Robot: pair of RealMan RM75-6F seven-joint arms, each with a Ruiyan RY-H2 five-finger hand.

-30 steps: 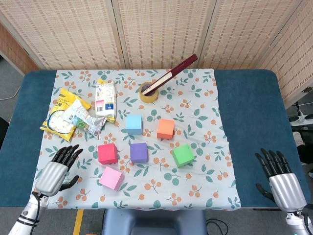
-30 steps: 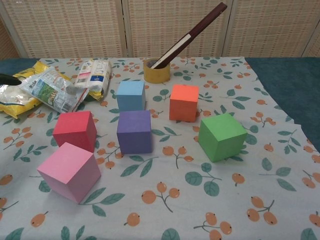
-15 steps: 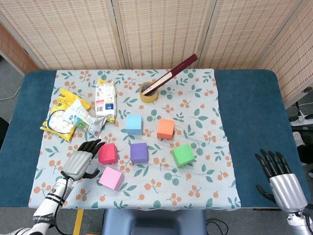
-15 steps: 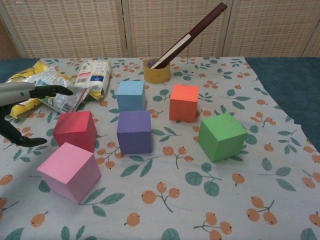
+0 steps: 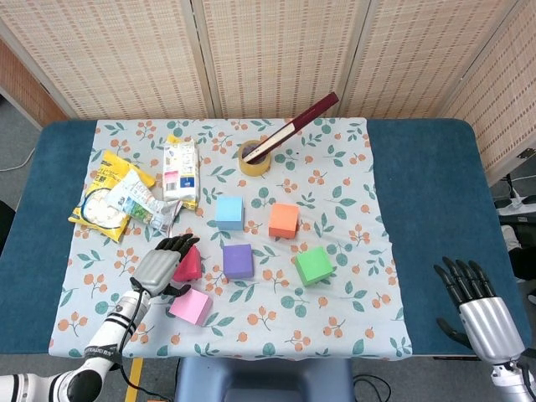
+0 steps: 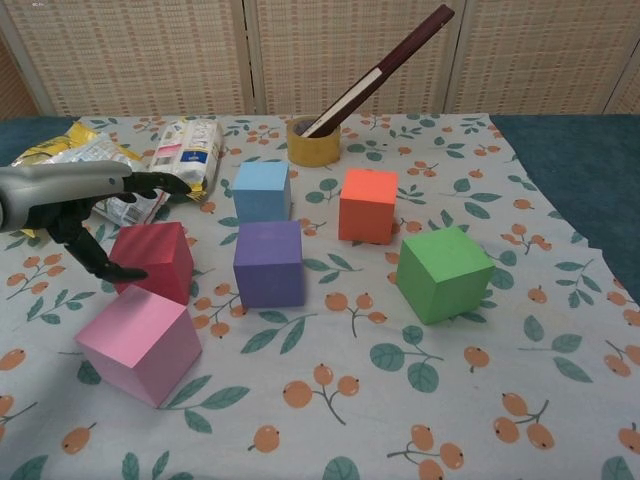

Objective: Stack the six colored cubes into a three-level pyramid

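A blue table (image 5: 423, 193) under a floral cloth (image 5: 335, 176) stands before wicker screens. Six cubes sit unstacked mid-cloth: blue (image 5: 229, 212) and orange (image 5: 284, 219) far, red (image 5: 189, 262), purple (image 5: 238, 260) and green (image 5: 313, 265) nearer, pink (image 5: 191, 305) nearest. The left hand (image 5: 157, 266) hovers spread wide over the red cube, holding nothing. The right hand (image 5: 479, 308) rests open, far right. Snack bags (image 5: 126, 197) lie far left.
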